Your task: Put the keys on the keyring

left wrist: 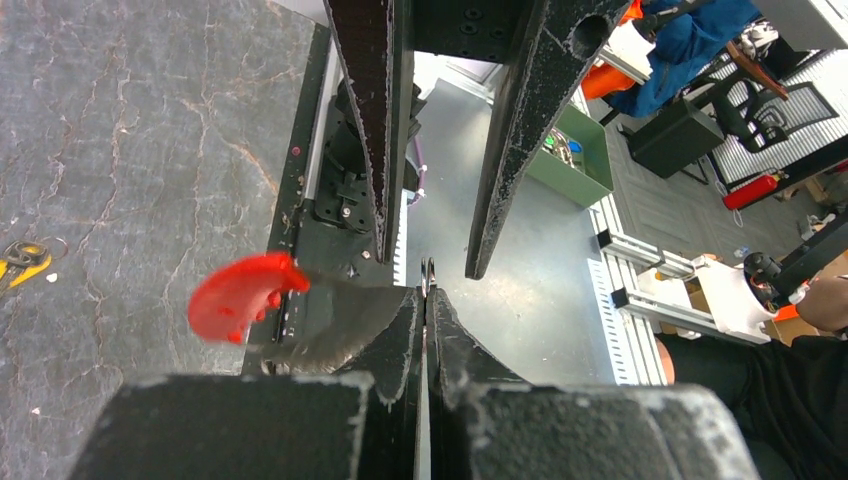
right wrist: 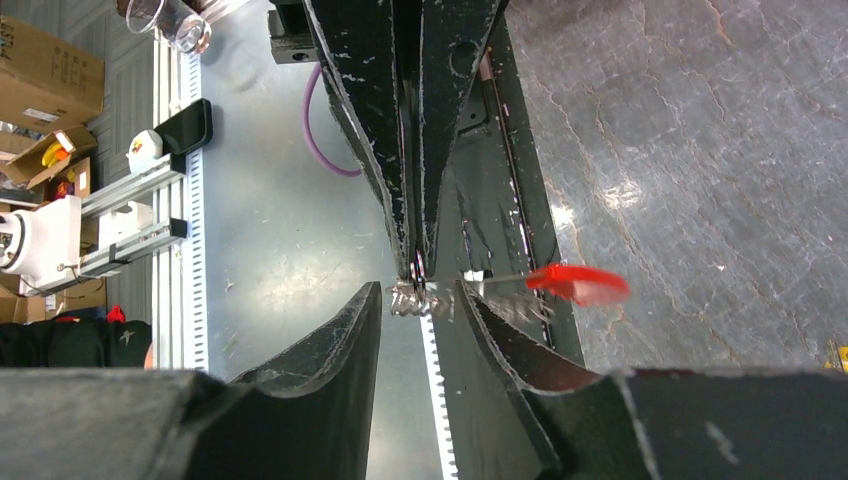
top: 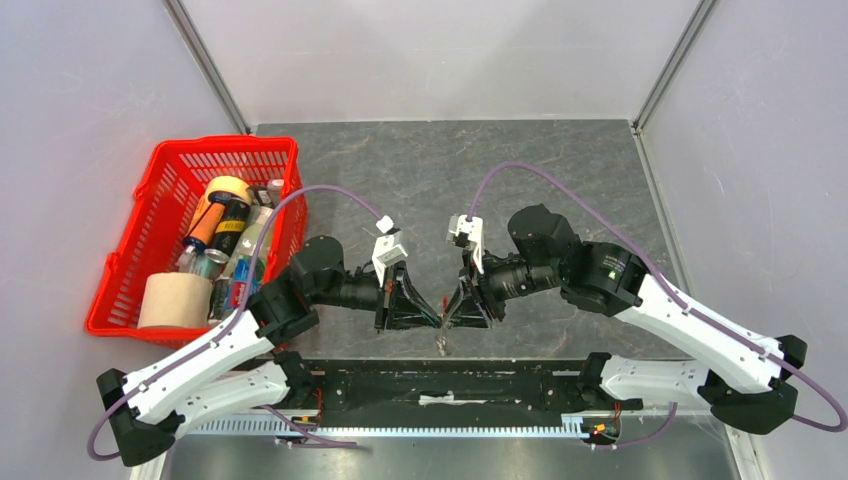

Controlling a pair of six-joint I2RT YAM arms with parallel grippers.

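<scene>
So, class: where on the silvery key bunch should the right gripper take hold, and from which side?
Probably the keys themselves, just beyond the tips of the shut left gripper, not the red keyring jutting sideways. Come head-on, opposite the left gripper. The parted fingers of the right gripper flank the bunch, so closing should pinch it across its narrow width.

Seen from above, the keys (top: 443,343) are a speck under the meeting fingertips, too small to count, and the fingers hide the contact itself. In the left wrist view the red keyring (left wrist: 240,298) and its silvery fan are smeared by blur. There the left gripper (left wrist: 427,300) shows only a thin metal edge of what it pinches, and a yellow object (left wrist: 20,262) is cut off by the left border. Whether the spread fingers of the right gripper (right wrist: 420,300) touch the bunch cannot be told.
</scene>
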